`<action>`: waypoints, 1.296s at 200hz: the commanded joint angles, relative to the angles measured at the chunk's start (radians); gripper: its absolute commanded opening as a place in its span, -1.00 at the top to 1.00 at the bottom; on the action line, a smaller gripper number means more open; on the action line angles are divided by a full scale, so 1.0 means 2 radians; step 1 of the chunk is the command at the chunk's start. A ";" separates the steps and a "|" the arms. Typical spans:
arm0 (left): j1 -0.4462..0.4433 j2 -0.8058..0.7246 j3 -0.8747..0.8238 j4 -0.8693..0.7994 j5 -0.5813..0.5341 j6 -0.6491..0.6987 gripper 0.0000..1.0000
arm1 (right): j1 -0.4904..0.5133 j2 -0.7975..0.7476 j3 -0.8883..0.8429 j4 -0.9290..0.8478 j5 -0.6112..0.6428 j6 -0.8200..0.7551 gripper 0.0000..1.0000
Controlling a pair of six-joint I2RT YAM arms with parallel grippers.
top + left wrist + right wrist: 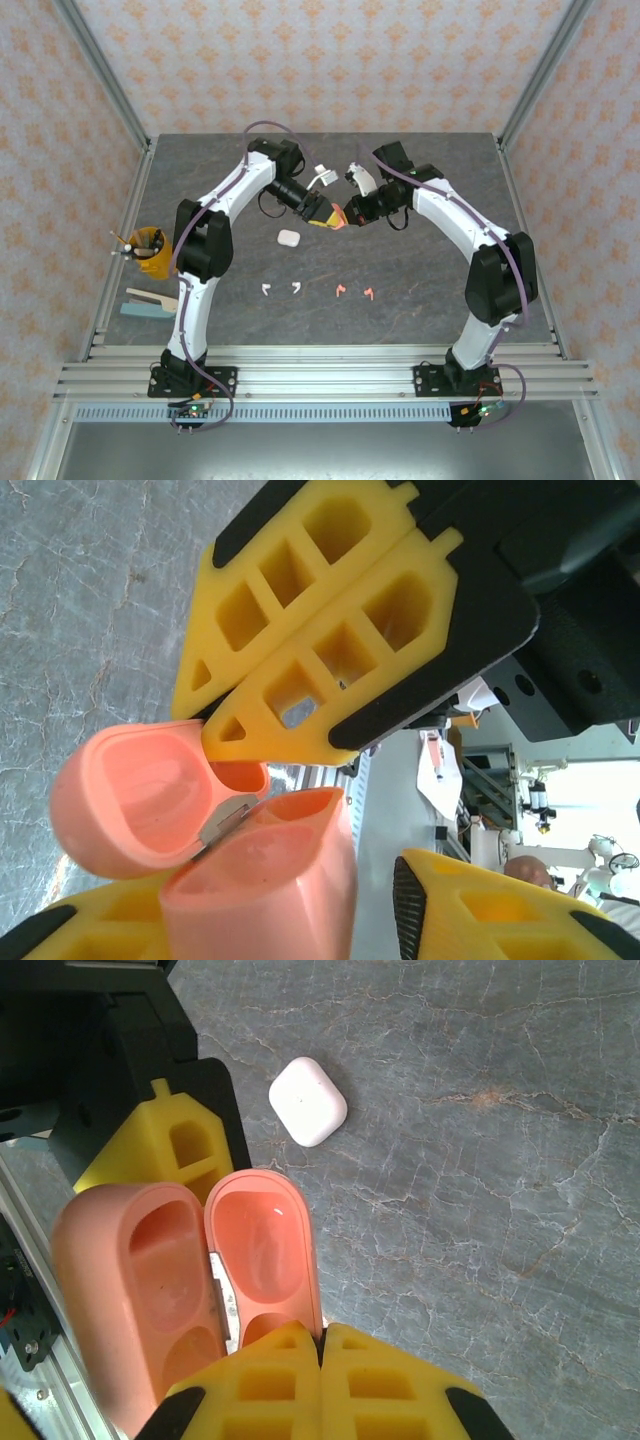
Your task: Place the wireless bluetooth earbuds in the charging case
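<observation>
Four wireless bluetooth earbuds (297, 288) loose on the grey worktop (430, 260), in a row in front of the arm bases: two white earbuds (267, 289) to the left, two coral-pink earbuds (340, 291) to the right, all four well apart from either case. Over the middle of the worktop, between the two arms, a coral-pink charging case (140, 1260) with its lid (262, 1250) swung wide, the wells of the body in plain view. Case body between the jaws of the left gripper (326, 216), snug against one yellow finger (100, 920), with a thin gap showing beside the other finger (480, 905); impossible to tell whether clamped or merely flanked. Right gripper (322, 1345) with jaws pressed flat together, pinching nothing, tips touching the lower rim of the lid close to the hinge (222, 1295). Seen from the left wrist, those same pressed-together yellow tips at the joint between lid and body. A white charging case (308, 1100), lid down, flat on the worktop near the pink one, on the left arm's side. At the far left edge, a yellow cup (148, 245) of pens, with two flat tools (150, 300) just beside it
</observation>
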 commanded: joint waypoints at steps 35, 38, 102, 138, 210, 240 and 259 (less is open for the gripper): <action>0.002 0.011 0.019 -0.021 0.018 0.013 0.30 | 0.002 -0.004 0.016 -0.005 0.002 -0.006 1.00; 0.002 0.012 0.019 -0.021 0.018 0.012 0.31 | 0.002 -0.004 0.016 -0.005 0.002 -0.006 1.00; 0.003 0.017 0.017 -0.020 0.020 0.012 0.42 | 0.001 -0.016 0.016 0.002 0.016 0.000 1.00; 0.006 0.016 0.016 -0.014 0.021 0.008 0.22 | 0.002 -0.024 0.014 0.005 0.016 0.003 1.00; 0.012 0.015 0.028 0.005 0.021 -0.016 0.17 | 0.001 -0.026 0.015 -0.006 0.014 -0.004 1.00; 0.015 0.016 0.033 0.002 0.021 -0.015 0.17 | 0.001 -0.027 0.014 -0.009 0.015 -0.007 1.00; 0.015 0.018 0.035 -0.008 0.021 -0.008 0.18 | 0.001 -0.027 0.014 -0.010 0.015 -0.008 1.00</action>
